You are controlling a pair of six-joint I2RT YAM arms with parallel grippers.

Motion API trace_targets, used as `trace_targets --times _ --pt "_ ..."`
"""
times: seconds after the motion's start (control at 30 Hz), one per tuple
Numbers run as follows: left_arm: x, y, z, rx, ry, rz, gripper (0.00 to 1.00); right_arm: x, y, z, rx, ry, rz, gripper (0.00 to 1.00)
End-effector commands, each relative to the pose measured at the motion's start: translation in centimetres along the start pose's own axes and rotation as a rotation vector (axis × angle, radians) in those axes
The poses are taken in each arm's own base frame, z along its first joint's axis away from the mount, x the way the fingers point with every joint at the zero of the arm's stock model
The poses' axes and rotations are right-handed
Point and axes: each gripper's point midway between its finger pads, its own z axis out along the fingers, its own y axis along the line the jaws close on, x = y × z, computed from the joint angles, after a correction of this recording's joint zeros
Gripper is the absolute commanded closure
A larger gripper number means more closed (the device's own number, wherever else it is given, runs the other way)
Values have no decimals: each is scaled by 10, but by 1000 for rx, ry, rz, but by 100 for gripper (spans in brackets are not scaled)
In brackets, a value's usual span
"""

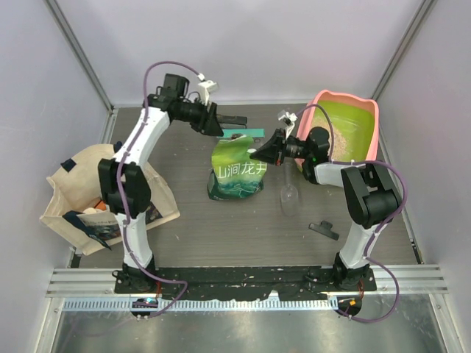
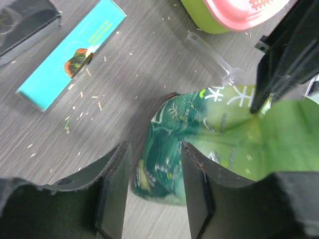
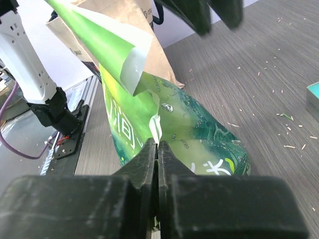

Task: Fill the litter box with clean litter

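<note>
The litter box (image 1: 368, 110), with a pink rim and lime-green basin, stands at the back right; a faint pale streak that may be litter lies in it. Its corner shows in the left wrist view (image 2: 234, 12). The green printed bag (image 1: 237, 170) stands mid-table with its top open. My right gripper (image 1: 259, 154) is shut on the bag's top edge (image 3: 157, 149). My left gripper (image 1: 213, 121) is open and empty, hovering above the bag (image 2: 199, 124) with its jaws apart (image 2: 154, 184). The litter inside the bag is hidden.
A clear plastic scoop (image 1: 288, 193) lies right of the bag. A teal box (image 1: 243, 136) lies behind the bag (image 2: 70, 55). A beige tote bag (image 1: 96, 195) sits at the left. A small black clip (image 1: 324, 229) lies at the front right.
</note>
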Motion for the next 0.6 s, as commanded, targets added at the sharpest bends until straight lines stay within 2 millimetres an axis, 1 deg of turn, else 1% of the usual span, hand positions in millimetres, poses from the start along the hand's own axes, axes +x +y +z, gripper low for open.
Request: trace_targets --times 0.0,0.03,0.07,0.1,0.13,0.17,0.2,0.23,0.27,0.3,0.33,0.37,0.4,0.43,0.47,0.5,0.53,0.57 --pt "-31 -33 -83 -43 -89 57 48 -12 8 5 -27 -1 5 98" --pt "-18 -46 -91 -3 -51 51 45 -14 8 6 -24 2 24 98" --pt "-12 -56 -101 14 -38 56 44 -16 8 6 -27 6 37 98" --pt "-4 -65 -105 33 -19 59 43 -24 7 8 -26 4 33 98" --pt "8 -80 -109 85 12 43 42 -22 6 8 -20 20 69 98" --pt "17 -89 -113 109 19 71 41 -26 7 8 -19 23 69 98" --pt "22 -96 -114 130 18 68 41 -30 7 9 -14 28 63 98" --pt "23 -99 -112 142 8 81 39 -22 2 7 10 58 94 98" --pt "35 -104 -105 167 25 90 39 -26 6 7 13 63 84 98" --pt "36 -110 -105 171 16 125 39 -26 7 6 17 69 78 98" --pt "34 -110 -102 168 -2 167 39 -21 5 4 33 90 88 98" --pt "42 -113 -95 189 6 170 38 -19 5 3 43 105 86 98" --pt "42 -118 -94 193 -5 193 38 -21 6 3 49 116 79 98" --pt "37 -115 -89 182 -32 236 38 -13 6 1 63 142 118 98" --pt "48 -112 -77 177 -19 222 37 -12 4 0 70 148 91 98" --pt "45 -110 -76 139 -44 176 37 -16 6 -1 69 149 78 98" --pt "23 -101 -69 104 -141 238 37 -12 7 -2 75 162 98 98" --pt "32 -93 -59 88 -152 195 37 -13 6 -2 80 168 83 98"
